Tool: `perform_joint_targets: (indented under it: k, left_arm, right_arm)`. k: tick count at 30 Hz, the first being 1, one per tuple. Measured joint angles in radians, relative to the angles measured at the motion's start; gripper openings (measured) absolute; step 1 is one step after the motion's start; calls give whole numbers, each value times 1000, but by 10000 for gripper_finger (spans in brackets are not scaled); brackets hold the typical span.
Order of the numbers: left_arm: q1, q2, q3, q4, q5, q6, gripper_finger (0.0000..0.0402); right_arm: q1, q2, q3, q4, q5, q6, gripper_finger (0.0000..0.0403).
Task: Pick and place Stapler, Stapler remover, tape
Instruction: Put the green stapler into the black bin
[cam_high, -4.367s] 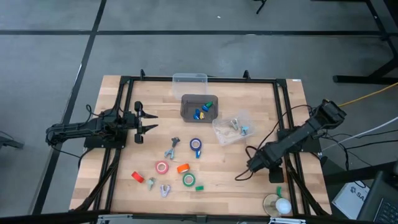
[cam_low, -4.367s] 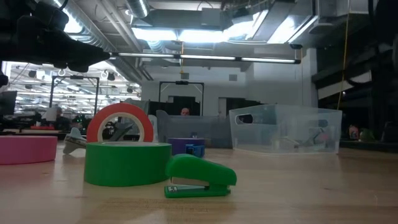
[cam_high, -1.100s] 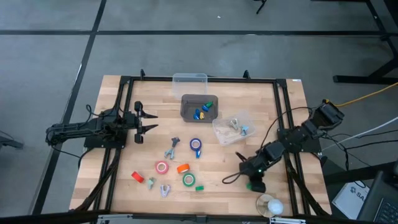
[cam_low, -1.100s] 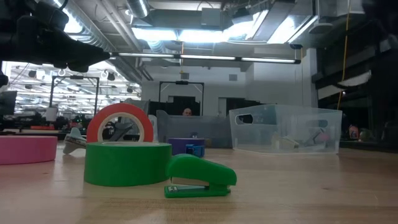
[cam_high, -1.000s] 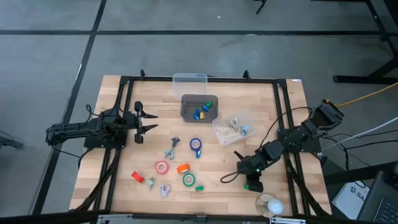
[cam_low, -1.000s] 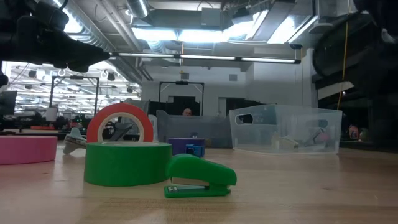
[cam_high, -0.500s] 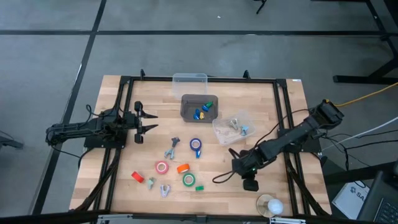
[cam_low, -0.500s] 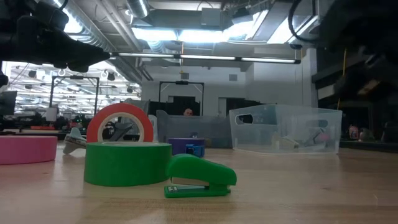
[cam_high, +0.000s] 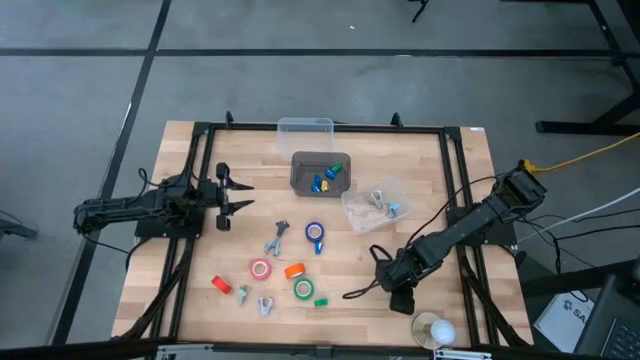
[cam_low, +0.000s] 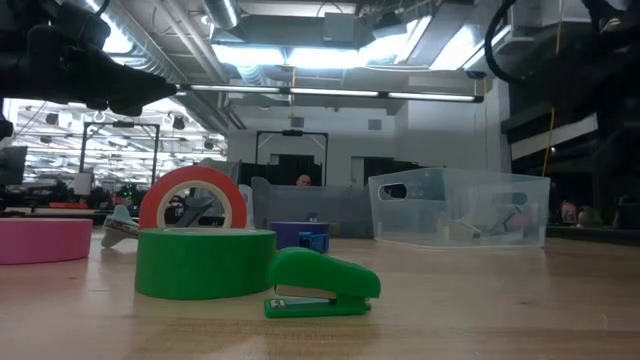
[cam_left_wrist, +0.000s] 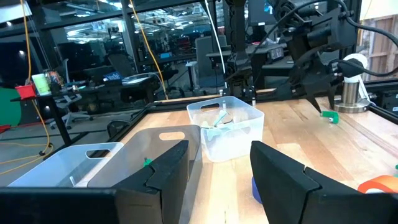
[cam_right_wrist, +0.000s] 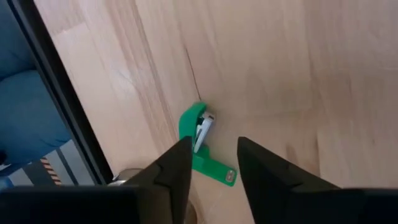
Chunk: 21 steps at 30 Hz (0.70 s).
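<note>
Right gripper (cam_right_wrist: 213, 142) hangs low over the table's near right part, fingers (cam_right_wrist: 174, 163) moderately parted, holding nothing; a green hinged stapler-like piece (cam_right_wrist: 191, 124) lies just beyond them. Left gripper (cam_high: 243, 196) waits at the left, fingers apart, empty. Pink tape (cam_high: 261, 269), green tape (cam_high: 303, 289), blue tape (cam_high: 315, 233) and green stapler (cam_low: 320, 285) lie mid-table.

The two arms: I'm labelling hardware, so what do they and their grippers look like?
Both arms are dark, jointed, with black cables trailing. The left gripper and the right gripper each have two broad, flat, matte dark fingers. No markings show.
</note>
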Motion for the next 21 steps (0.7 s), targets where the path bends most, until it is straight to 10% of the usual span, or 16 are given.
perform_joint_targets:
  k: [21]
  left_arm:
    - [0, 0, 0, 0, 0, 0, 169]
  right_arm:
    - [54, 166, 129, -26, 15, 78, 149]
